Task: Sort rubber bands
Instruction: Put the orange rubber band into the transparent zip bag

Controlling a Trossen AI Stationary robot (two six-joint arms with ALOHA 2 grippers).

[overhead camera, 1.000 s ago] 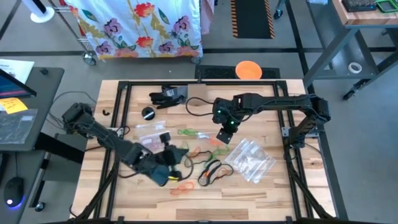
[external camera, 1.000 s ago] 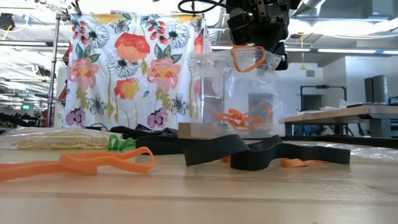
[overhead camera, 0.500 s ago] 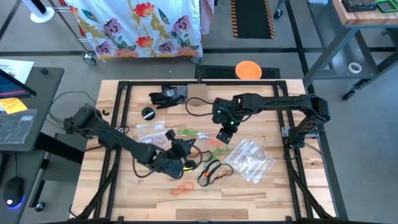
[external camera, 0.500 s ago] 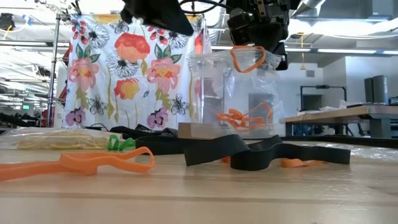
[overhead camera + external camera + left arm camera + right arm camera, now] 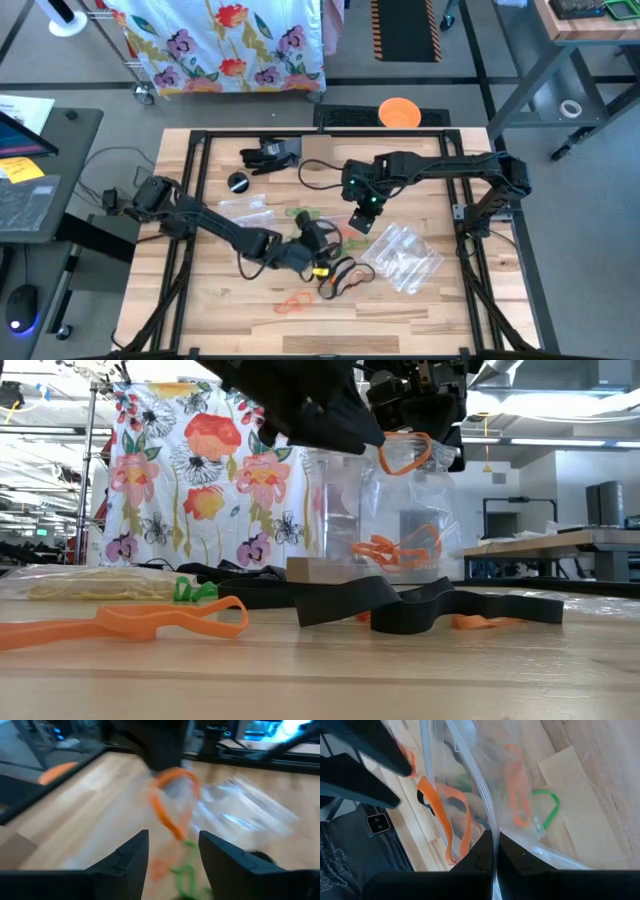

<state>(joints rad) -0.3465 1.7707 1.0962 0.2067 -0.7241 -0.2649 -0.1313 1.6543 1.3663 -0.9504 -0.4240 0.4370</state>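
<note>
Since a second ago the left arm has swung across the tabletop (image 5: 420, 300) from its near left part to the middle, so the left hand (image 5: 318, 240) now sits just beside the right hand (image 5: 361, 218). From above, the right hand hangs over the middle of the wooden surface with a clear bag below it, and another clear bag (image 5: 402, 258) lies to its right. Loose rubber bands lie around: an orange band (image 5: 292, 302) near the front edge, black bands (image 5: 340, 277) in front of the left hand, a green band (image 5: 300, 212) behind it.

At table height, the right hand (image 5: 418, 410) is up at the top, clamped on the rim of the hanging clear bag (image 5: 340, 510), with an orange loop (image 5: 403, 452) draped at the bag's mouth and more orange bands (image 5: 395, 548) inside. The left hand (image 5: 330, 420) is a dark shape just beside that mouth. An orange band (image 5: 150, 622) and a flat black band (image 5: 400, 600) lie in the foreground.

The left wrist camera shows its own fingers (image 5: 125, 865) spread apart with nothing between them, and the orange loop (image 5: 172, 800) hanging ahead.

The right wrist camera shows its fingers (image 5: 492, 855) closed tight on the bag's edge (image 5: 487, 815), orange bands (image 5: 445, 815) beyond.
</note>
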